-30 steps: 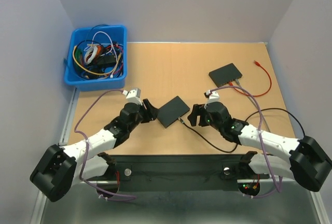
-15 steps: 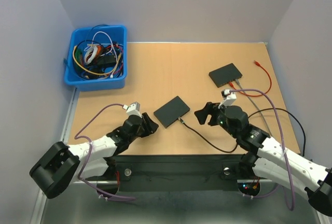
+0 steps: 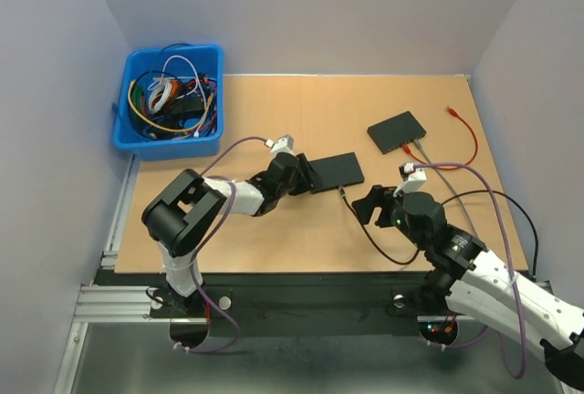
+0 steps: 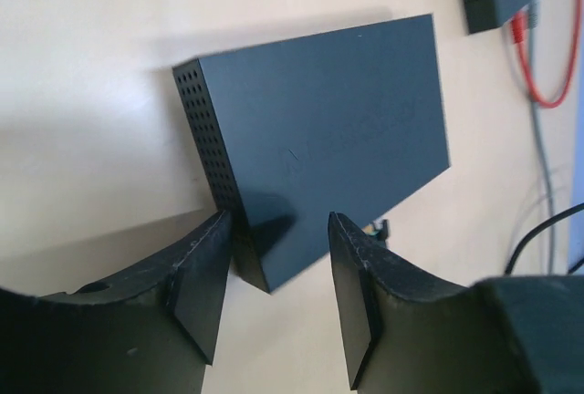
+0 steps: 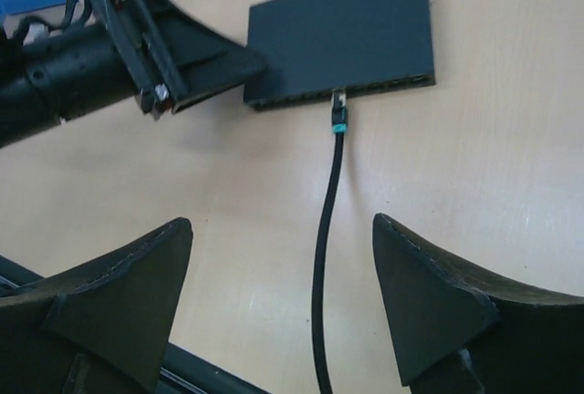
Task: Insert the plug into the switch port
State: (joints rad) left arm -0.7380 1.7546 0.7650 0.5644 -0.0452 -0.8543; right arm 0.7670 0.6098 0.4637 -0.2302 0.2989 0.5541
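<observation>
The switch (image 3: 336,171) is a flat dark box lying on the tan table, its port side facing the near edge. A black cable (image 3: 365,230) ends in a plug (image 5: 338,111) with a teal boot; the plug tip meets the port side, and I cannot tell whether it is seated. My left gripper (image 3: 306,175) is partly shut at the switch's left end, with the vented near corner of the switch (image 4: 319,139) between its fingers (image 4: 196,275). My right gripper (image 3: 370,204) stands wide open just short of the plug, holding nothing, with the cable (image 5: 321,266) running between its fingers.
A second dark switch (image 3: 397,130) sits at the back right with a red cable (image 3: 465,134) and a grey one plugged in. A blue bin (image 3: 169,102) full of cables stands at the back left. A black rail (image 3: 301,289) runs along the near edge.
The left arm swung toward the back right, and the switch shifted and turned with it. The right gripper rose and opened wider.
</observation>
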